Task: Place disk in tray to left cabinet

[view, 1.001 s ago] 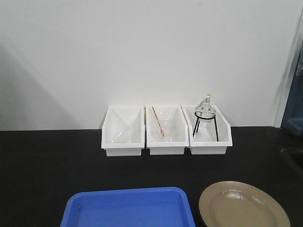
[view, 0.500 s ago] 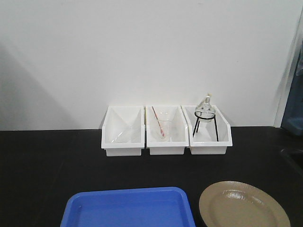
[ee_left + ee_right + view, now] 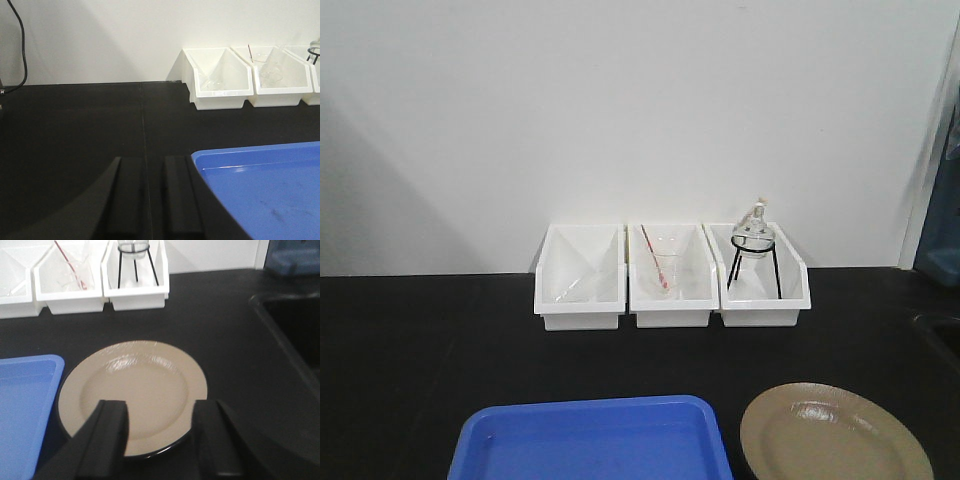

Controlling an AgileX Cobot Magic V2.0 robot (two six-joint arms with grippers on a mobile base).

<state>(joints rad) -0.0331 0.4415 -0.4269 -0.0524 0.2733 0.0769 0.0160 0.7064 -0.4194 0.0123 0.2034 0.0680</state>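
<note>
Countertop [image 3: 420, 350] black, wall [image 3: 620, 100] white; left end effector [image 3: 148, 162] slightly spread, right end effector [image 3: 160, 409] wide.

No change is noticed in the front view: the shallow blue plastic tray [image 3: 590, 440] and the round glossy tan disk [image 3: 835, 435] are not displaced since before.

Bright even light, grey shadow on white wall [image 3: 420, 150] at left; glare on glossy tan round plate [image 3: 132, 397]; slightly soft
</note>
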